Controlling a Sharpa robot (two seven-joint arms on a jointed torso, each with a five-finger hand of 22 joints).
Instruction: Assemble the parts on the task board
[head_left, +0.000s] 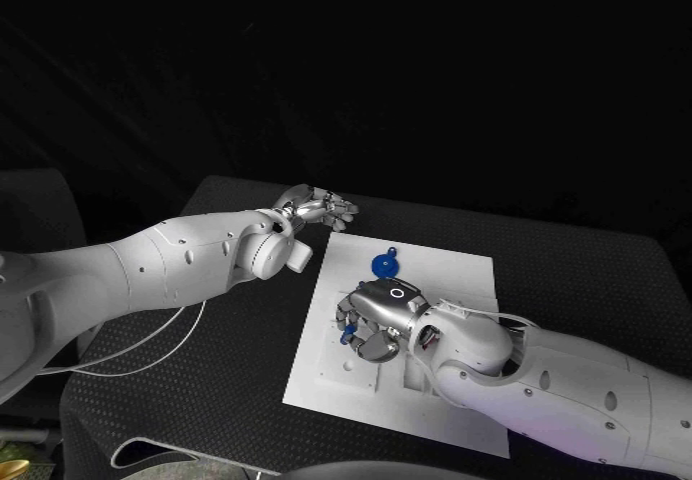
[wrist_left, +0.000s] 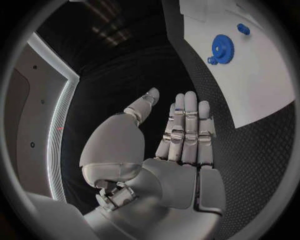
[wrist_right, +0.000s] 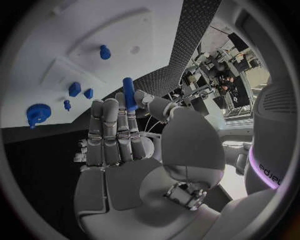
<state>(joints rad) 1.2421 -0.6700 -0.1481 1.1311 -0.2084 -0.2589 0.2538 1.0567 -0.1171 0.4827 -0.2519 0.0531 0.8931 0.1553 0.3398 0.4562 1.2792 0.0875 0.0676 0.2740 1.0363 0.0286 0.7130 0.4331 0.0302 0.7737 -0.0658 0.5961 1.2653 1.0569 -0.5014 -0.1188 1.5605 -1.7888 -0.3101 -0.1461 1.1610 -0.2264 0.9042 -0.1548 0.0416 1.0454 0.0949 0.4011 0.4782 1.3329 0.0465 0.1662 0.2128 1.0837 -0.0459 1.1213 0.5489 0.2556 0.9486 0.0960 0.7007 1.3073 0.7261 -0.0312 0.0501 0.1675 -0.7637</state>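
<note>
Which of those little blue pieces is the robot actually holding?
The long blue peg, pinched upright in the fingers of the right robot hand. The blue gear and the smaller blue pieces lie untouched on the white board.

White task board (head_left: 462, 275) flat mid-table, blue gear (head_left: 384, 265) on it, blue peg (wrist_right: 129, 94) pinched upright.

We see the right hand (head_left: 378, 318) low over the task board (head_left: 454, 270), covering its left-middle part and pinching a blue peg (wrist_right: 129, 93), so that stretch is blocked. A blue gear (head_left: 384, 264) lies near the board's far left corner, just beyond the hand. Small blue parts (wrist_right: 75, 89) and another blue peg (wrist_right: 105, 51) stand on the board ahead of the hand's fingers. The left hand (head_left: 317, 209) hovers off the board's far left corner, fingers extended and holding nothing. The board's far right area lies bare.
</note>
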